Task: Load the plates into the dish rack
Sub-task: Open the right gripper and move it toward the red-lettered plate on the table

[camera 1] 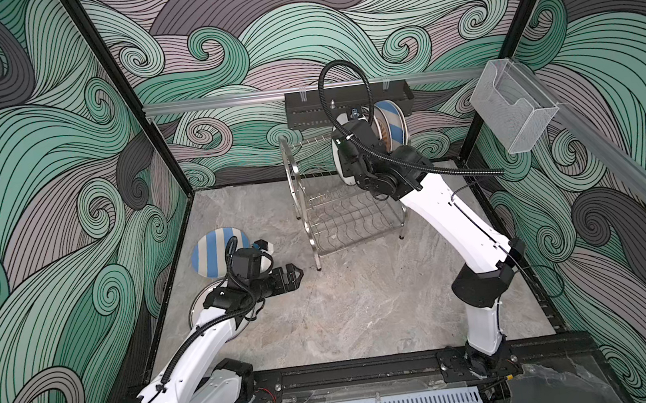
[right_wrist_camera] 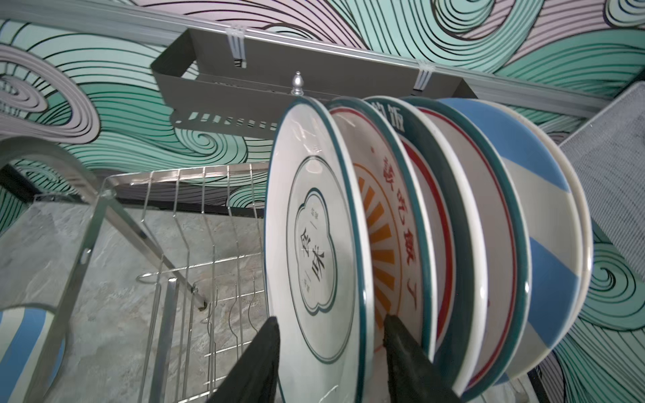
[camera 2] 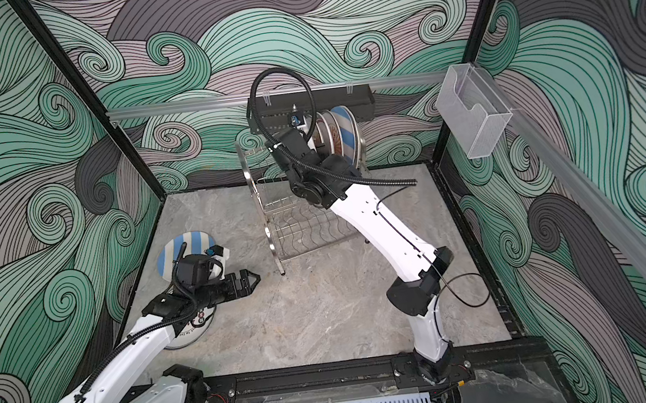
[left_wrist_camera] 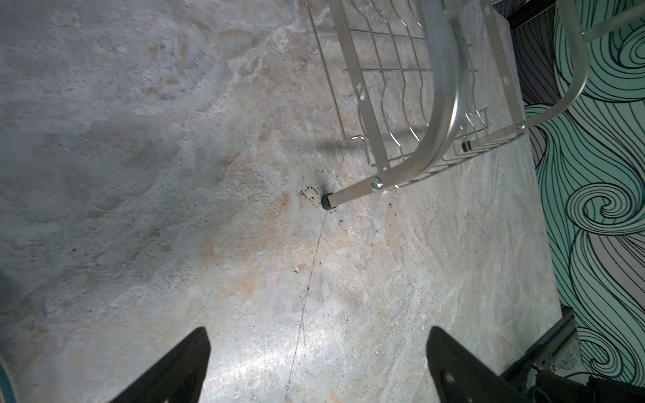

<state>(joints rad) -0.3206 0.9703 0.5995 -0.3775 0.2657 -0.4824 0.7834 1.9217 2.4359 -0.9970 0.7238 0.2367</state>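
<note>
A: Quick, what's hidden on your end?

B: The right hand (right_wrist_camera: 331, 319) is tucked behind its own wrist in both top views, so I only get it from the wrist camera. That arm also blocks most of the upper tier of the dish rack (camera 1: 340, 217). On the counter (camera 1: 368, 310), the second plate (camera 2: 187, 337) lies partly under my left arm (some lettering on it, too small to read).

A: Counts?

B: On the upper tier I count five plates standing on edge, side by side. A pale rim behind the last one, the blue-striped one, may be a sixth, but I can't tell. There are two on the counter: the striped plate (camera 1: 210, 252) and the second plate just beside it.

A: Hands?

B: The right hand's fingers are parted, one on either side of the front plate (right_wrist_camera: 314, 226). That's the white one with a green rim and characters, and it stands in the upper tier. I see no squeeze on it. The left hand (left_wrist_camera: 317, 335) is spread wide with nothing between the fingers. It sits low over the counter, near the rack's front leg.
</note>
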